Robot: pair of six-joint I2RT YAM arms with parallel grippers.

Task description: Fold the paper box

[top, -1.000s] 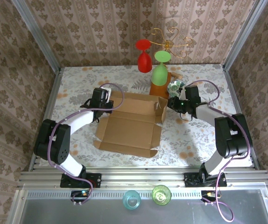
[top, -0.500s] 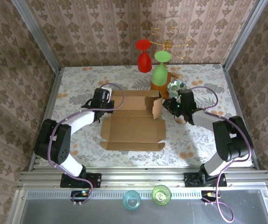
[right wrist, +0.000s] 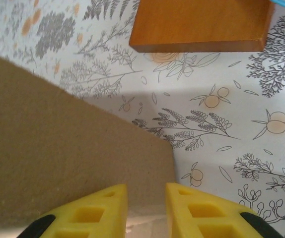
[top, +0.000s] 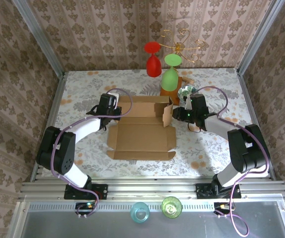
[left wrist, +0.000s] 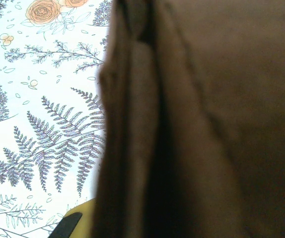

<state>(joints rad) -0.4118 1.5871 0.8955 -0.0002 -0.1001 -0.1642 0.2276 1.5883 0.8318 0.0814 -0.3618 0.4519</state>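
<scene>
Squared since earlier, empty box point(top: 141, 136); left gripper point(top: 114, 113) closed at its left side, right gripper point(right wrist: 146, 198) narrowly apart over its flap point(right wrist: 58, 148).

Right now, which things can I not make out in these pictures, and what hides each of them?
Left wrist view: the paper box is a close blur and covers part of the left gripper, so its hold cannot be seen.
Right wrist view: the right gripper overlaps the box flap and is cut by the lower edge; whether it touches cannot be told.
Top view: the green glass hides most of the wooden base.
</scene>
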